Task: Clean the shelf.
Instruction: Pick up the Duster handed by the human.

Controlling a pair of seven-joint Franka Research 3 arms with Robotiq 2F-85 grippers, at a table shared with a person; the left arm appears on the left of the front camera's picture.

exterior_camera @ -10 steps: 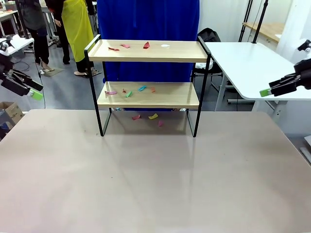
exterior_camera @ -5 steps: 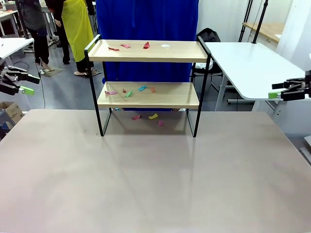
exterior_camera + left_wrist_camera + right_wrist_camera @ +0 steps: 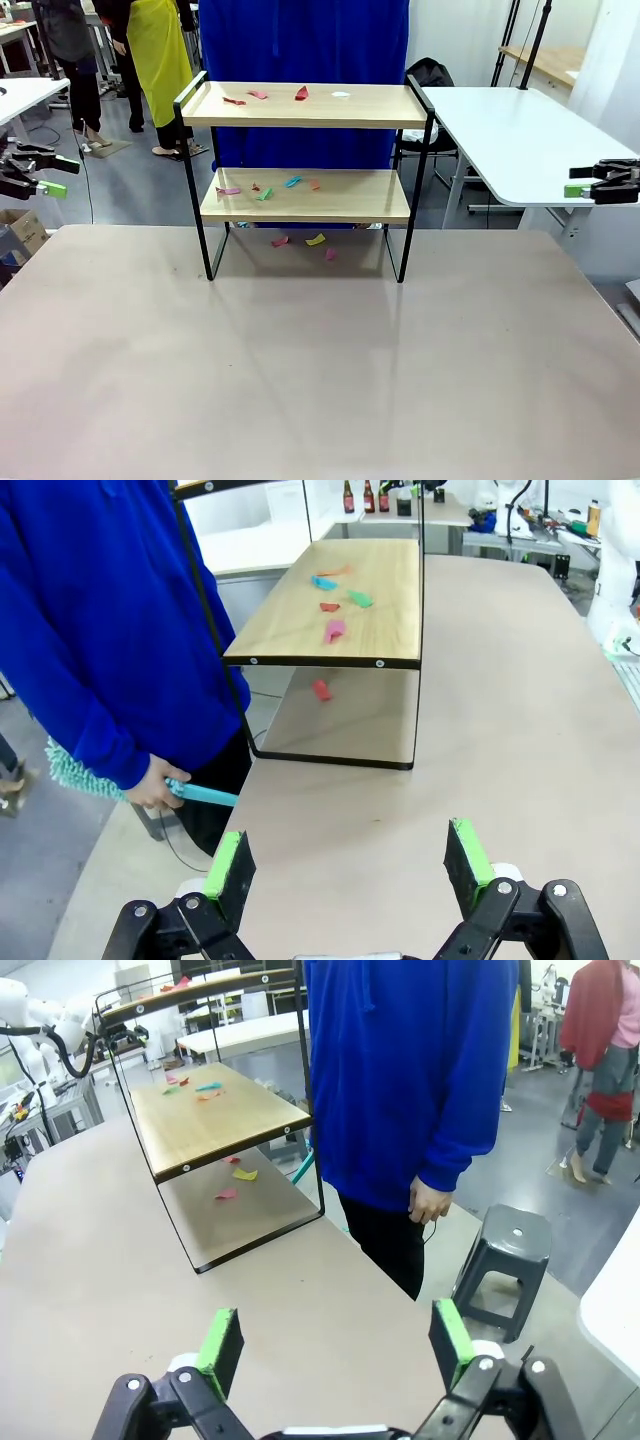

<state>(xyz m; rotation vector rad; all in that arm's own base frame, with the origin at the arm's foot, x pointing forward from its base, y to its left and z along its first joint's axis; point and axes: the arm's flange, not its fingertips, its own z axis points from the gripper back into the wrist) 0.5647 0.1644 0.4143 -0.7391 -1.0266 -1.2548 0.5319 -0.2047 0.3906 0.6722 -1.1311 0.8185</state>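
While left gripper (image 3: 57, 174) and right gripper (image 3: 579, 181) gape, shelf (image 3: 345, 196) midway between, untouched.

A broad beige table (image 3: 320, 380) fills the lower frame. At upper centre on it stands a two-tier light-wood shelf in a black frame (image 3: 350, 195), with small coloured scraps (image 3: 292, 182) strewn on both boards and underneath.

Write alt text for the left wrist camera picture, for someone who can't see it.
The open left gripper faces the shelf on a beige table; the shelf's lower board carries coloured scraps. Beside the shelf, a person in blue holds a teal duster.
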